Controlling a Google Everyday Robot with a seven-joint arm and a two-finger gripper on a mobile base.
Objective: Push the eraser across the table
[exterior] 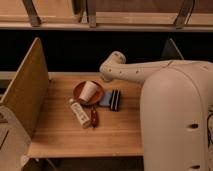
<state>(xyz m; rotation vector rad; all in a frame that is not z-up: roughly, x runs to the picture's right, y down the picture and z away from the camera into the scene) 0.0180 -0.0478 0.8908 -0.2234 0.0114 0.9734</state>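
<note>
The eraser [116,100], a small black block with pale stripes, lies near the middle of the wooden table [115,132], right beside a flat light-blue pad [105,99]. My white arm reaches in from the right. Its gripper [105,75] hangs at the far side of the table, behind the eraser and apart from it, just right of a red-brown dish.
The red-brown dish [80,95] holds a white cup [88,91] lying on its side. A white bottle [79,113] and a slim reddish-brown stick [94,116] lie in front of it. Upright boards stand at the left [25,90] and at the right rear [170,50]. My body [175,125] fills the right.
</note>
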